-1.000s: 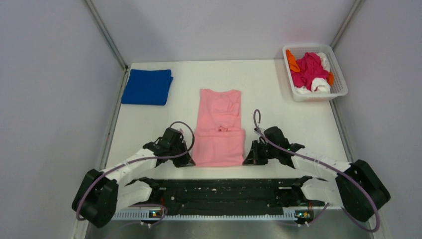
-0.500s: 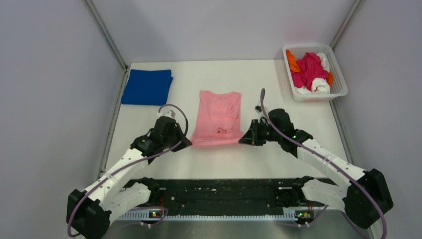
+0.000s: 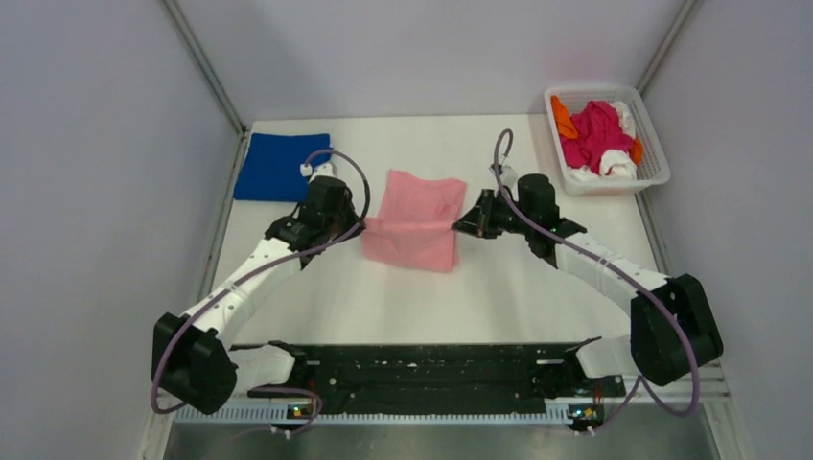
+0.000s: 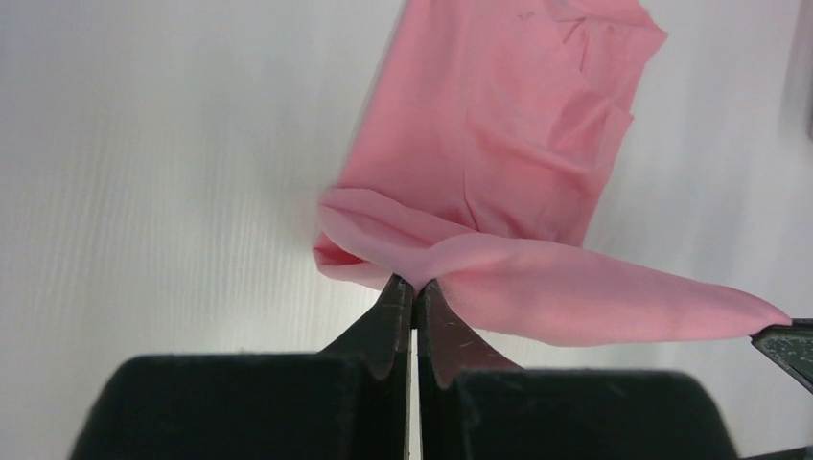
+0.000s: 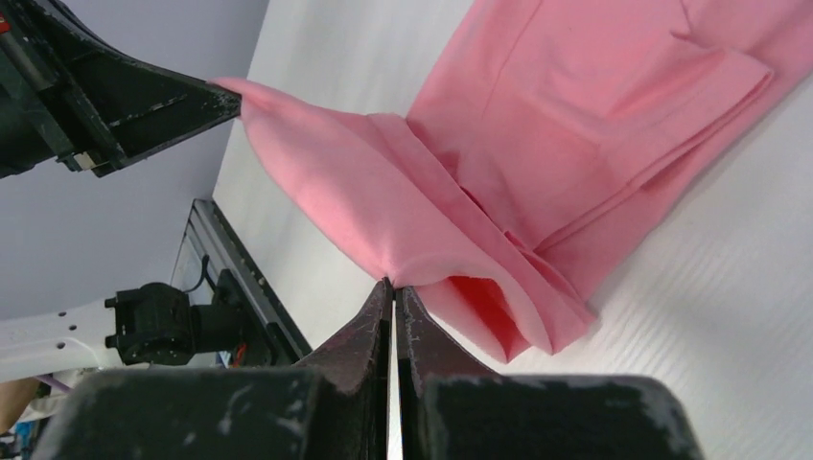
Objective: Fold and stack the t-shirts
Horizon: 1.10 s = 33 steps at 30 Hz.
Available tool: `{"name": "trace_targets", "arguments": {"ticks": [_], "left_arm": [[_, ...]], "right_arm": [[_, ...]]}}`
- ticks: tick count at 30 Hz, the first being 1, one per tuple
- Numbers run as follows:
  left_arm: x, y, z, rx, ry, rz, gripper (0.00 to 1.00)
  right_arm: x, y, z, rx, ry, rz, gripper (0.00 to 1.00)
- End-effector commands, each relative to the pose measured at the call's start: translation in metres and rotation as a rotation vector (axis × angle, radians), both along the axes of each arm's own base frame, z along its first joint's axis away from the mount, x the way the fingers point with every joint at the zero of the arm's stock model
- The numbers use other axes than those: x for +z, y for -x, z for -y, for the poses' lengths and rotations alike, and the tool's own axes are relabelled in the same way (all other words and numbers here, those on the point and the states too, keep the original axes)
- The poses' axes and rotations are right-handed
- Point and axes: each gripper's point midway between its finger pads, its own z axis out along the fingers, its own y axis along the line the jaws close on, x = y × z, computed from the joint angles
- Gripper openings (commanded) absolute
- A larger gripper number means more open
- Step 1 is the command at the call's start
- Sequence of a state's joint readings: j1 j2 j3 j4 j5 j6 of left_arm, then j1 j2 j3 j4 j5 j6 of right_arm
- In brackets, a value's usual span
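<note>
So the royal blue t-shirt (image 3: 273, 168) sits folded in the far left corner of the table (image 3: 479, 297), and just off its near right corner the left gripper (image 3: 359, 228) is pinching one end of the light pink t-shirt (image 3: 417, 216). The pink one's mid-table, its raised edge stretched straight across to the right gripper (image 3: 459, 227), clamped on the other end. Far right, the white basket (image 3: 614, 184) holds a heap of shirts (image 3: 594, 134), magenta, orange and white, well apart from all that.
</note>
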<state>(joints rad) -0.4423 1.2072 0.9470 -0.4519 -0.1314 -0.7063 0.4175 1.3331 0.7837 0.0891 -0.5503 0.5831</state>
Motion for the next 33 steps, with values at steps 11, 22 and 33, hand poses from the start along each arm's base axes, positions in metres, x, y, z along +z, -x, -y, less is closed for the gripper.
{"name": "trace_targets", "arguments": {"ticks": [11,22,33], "left_arm": [[0.036,-0.089,-0.009,0.024,-0.022,0.124,0.0],[0.034,-0.125,-0.016,0.027,-0.016,0.127,0.0],[0.035,-0.154,-0.002,-0.063,0.033,0.147,0.0]], "right_arm": [[0.046,-0.076,-0.006,0.064,-0.109,0.223,0.0],[0.046,-0.11,-0.001,0.056,-0.116,0.245,0.0],[0.04,-0.134,0.009,0.012,-0.107,0.246,0.0]]}}
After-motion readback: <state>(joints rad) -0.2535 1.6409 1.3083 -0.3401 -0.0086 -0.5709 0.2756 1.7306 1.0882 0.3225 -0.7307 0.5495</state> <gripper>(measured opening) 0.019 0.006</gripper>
